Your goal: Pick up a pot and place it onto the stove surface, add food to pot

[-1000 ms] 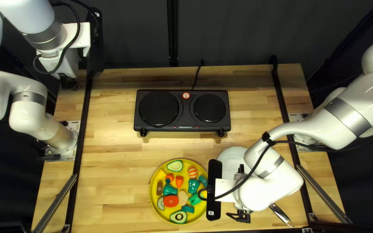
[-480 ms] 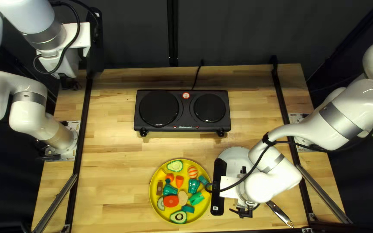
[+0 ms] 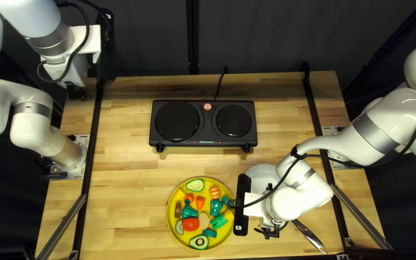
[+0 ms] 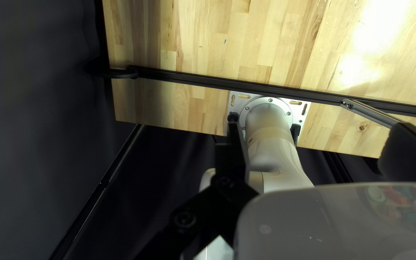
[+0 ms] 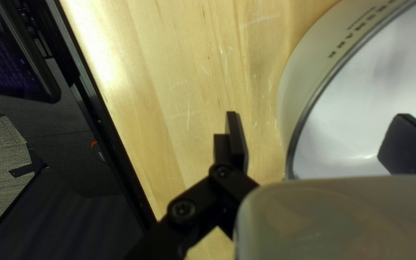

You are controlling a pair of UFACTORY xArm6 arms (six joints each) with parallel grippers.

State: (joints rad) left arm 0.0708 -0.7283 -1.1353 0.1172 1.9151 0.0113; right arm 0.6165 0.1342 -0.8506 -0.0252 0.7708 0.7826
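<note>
The spread right hand (image 3: 268, 211) straddles the pot's (image 5: 362, 106) rim; the left hand (image 3: 76, 91), also spread, is well apart from the pot.

Top view slants down over the near edge of the surface (image 3: 131, 168), sharing the left base (image 4: 268, 113) with the high left wrist view, the pot (image 5: 352, 120) with the close right one.

Clear passage across the worktop (image 3: 131, 183) between stove (image 3: 208, 120) and yellow plate (image 3: 171, 219). Right arm (image 3: 292, 202) obstructs overhead. Pot wall (image 5: 304, 91) stands between the right gripper's (image 3: 266, 213) spread fingers.
</note>
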